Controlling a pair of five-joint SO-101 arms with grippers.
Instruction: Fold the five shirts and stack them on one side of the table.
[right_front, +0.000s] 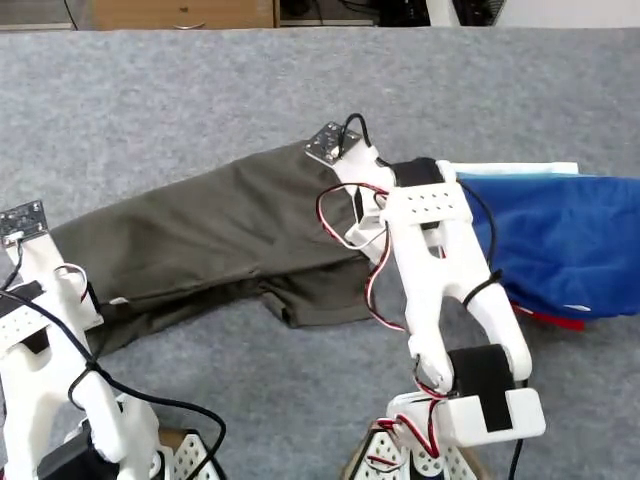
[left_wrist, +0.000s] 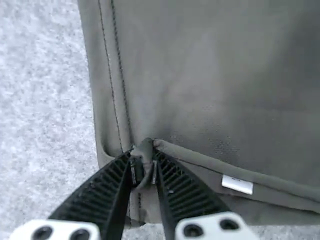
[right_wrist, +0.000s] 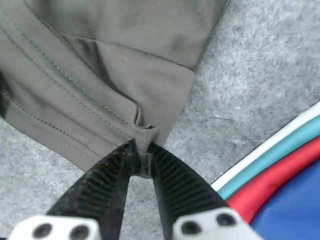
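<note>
An olive-green shirt (right_front: 210, 240) lies stretched across the grey table from lower left to centre. My left gripper (left_wrist: 143, 169) is shut on a pinch of its hem near a white label (left_wrist: 237, 184); in the high view that arm (right_front: 40, 300) stands at the left edge. My right gripper (right_wrist: 143, 161) is shut on a fold of the same olive-green shirt (right_wrist: 100, 75) at its other end, and its arm (right_front: 430, 250) crosses the centre. A blue shirt (right_front: 560, 240) tops a stack at the right.
The stack under the blue shirt shows red (right_wrist: 270, 187), teal (right_wrist: 280, 155) and white (right_wrist: 260, 152) edges close to my right gripper. Grey felt (right_front: 200, 90) covers the table. Wooden furniture (right_front: 180, 12) stands beyond the far edge.
</note>
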